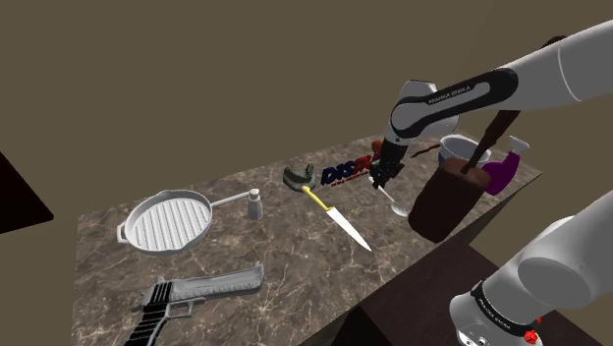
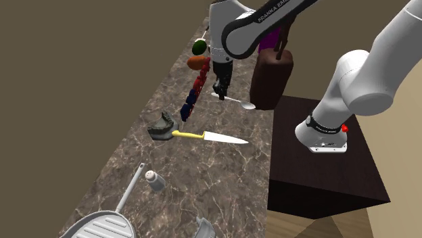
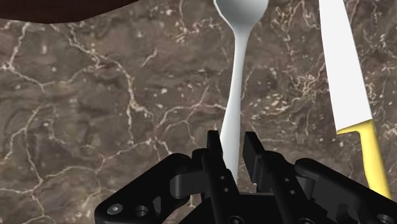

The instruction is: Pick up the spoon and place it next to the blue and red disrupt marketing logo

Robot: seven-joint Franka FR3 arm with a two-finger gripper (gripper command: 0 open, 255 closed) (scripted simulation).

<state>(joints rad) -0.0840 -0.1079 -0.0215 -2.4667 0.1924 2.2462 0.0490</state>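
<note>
two fingers [image 3: 214, 149] of the hand [image 3: 233, 139] clasp the spoon [image 3: 236, 76] by its handle.

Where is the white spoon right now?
In the shoulder view the spoon is right of centre, its handle clasped in the gripper, between the logo and the dark brown block, beside the yellow-handled knife.

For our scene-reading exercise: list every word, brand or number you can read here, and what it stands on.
"DIS": blue letters on the logo; the rest is hidden by the gripper.
"FRANKA EMIKA": on the arm.
Lettering on the lower joint: too small to read.
</note>
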